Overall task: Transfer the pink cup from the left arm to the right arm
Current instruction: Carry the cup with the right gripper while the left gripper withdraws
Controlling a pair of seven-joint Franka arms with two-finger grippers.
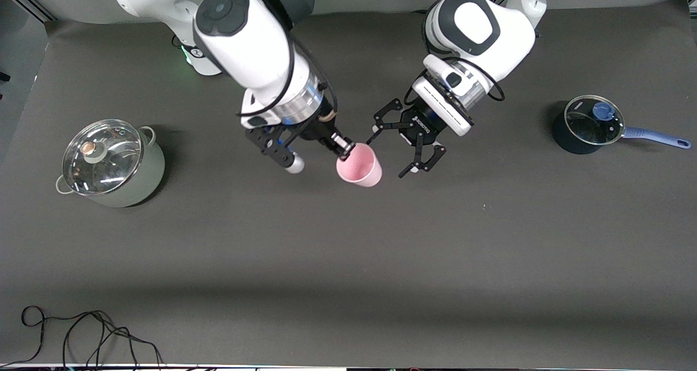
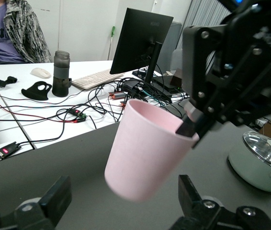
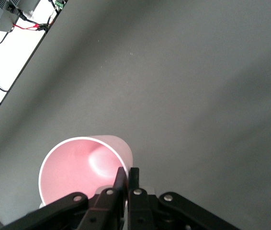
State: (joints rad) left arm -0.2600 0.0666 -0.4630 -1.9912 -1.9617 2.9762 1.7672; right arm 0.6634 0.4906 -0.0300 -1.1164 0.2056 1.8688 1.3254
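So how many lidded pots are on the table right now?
2. A pale green pot with a glass lid sits toward the right arm's end of the table; a dark saucepan with a blue handle sits toward the left arm's end.

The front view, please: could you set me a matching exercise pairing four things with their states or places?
Things:
1. pink cup
2. left gripper
3. green pot
4. blue saucepan

States or places:
A. open, beside the cup
B. toward the right arm's end of the table, glass lid on
C. pinched at the rim by the right gripper
D. toward the left arm's end of the table, glass lid on

Pairs: 1-C, 2-A, 3-B, 4-D
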